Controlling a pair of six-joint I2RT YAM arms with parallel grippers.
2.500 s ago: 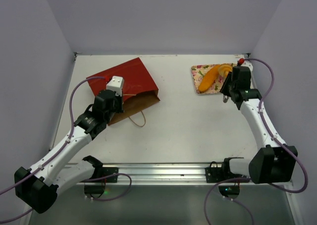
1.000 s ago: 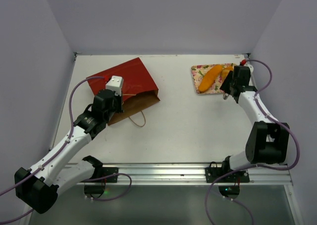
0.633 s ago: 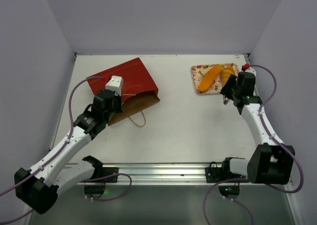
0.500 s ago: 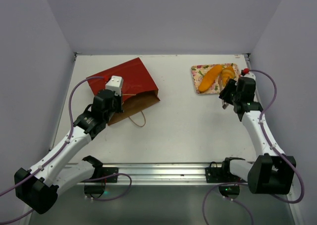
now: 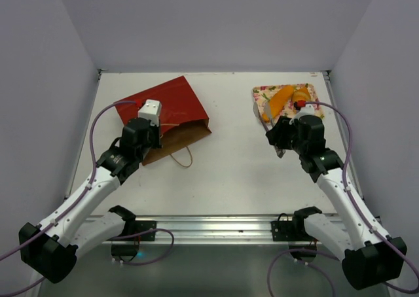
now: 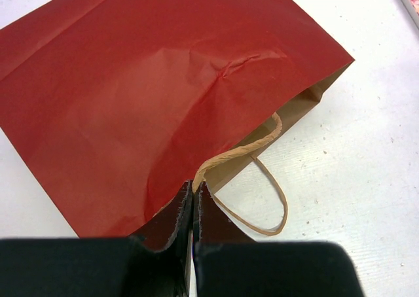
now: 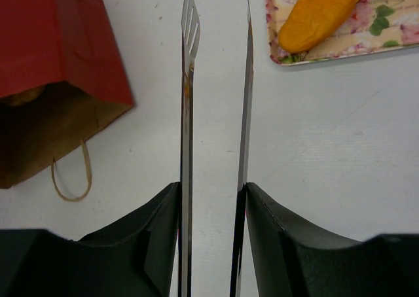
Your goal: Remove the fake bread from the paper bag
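Observation:
The red paper bag [image 5: 163, 104] lies flat at the left, its brown mouth facing right. My left gripper [image 5: 157, 125] is shut on the bag's upper tan handle [image 6: 242, 150] at the mouth edge [image 6: 194, 191]. My right gripper [image 5: 280, 140] holds metal tongs [image 7: 187, 61], whose blades stand apart and empty, pointing toward the bag [image 7: 59, 35]. A yellowish-brown lump [image 7: 23, 95] shows inside the bag's mouth. A long orange bread [image 5: 277, 101] and a smaller piece [image 5: 300, 98] lie on the pink-flowered tray [image 5: 259, 95].
The second loop handle [image 5: 184, 156] lies on the white table in front of the bag. The tray [image 7: 386, 38] sits at the back right, just behind my right gripper. Grey walls close the table on three sides.
My right arm has drawn back from the tray and swung left toward the table's middle, tongs empty. The smaller bread now lies on the tray. The left arm has not moved.

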